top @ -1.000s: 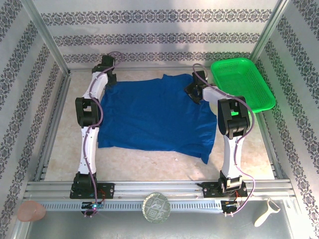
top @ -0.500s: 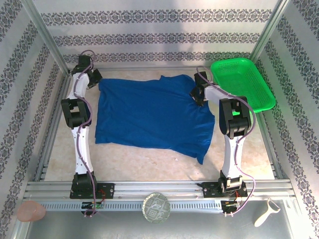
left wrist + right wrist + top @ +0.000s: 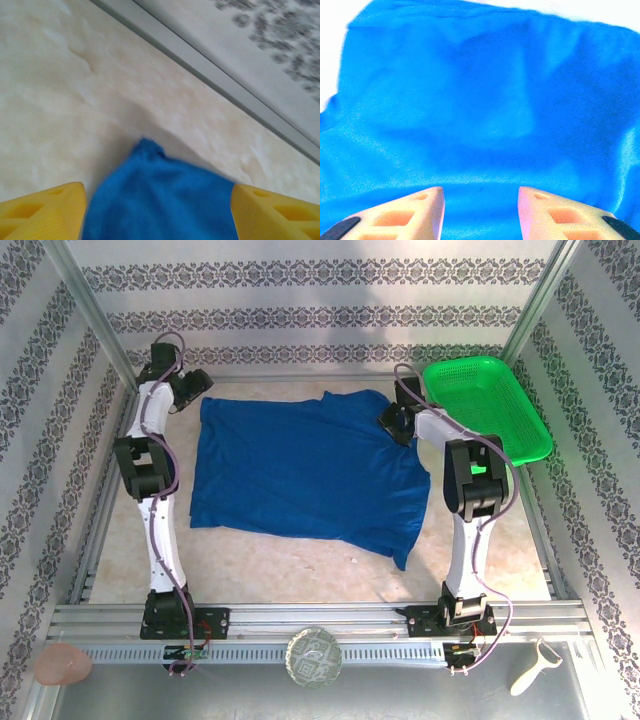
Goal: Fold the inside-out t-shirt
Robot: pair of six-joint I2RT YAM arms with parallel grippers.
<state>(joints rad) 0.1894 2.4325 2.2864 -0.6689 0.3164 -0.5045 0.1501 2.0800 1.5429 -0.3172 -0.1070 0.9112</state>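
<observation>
Lab cell (aluminium frame, wallpapered walls)

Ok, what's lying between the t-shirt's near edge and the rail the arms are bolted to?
Just bare table between the t-shirt and the rail, as the top view shows.

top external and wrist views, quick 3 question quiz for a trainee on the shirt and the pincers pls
1. True or false: the t-shirt lies inside the green basket.
2. In the left wrist view, how do the fingers of the left pincer stand? A: wide apart, with a corner of blue cloth between them. B: pressed shut on the cloth. C: closed around the basket rim.
3. Which pincer is at the shirt's far corner, next to the basket?

Key
1. False: it lies spread on the table, beside the basket.
2. A
3. The right pincer.
</observation>
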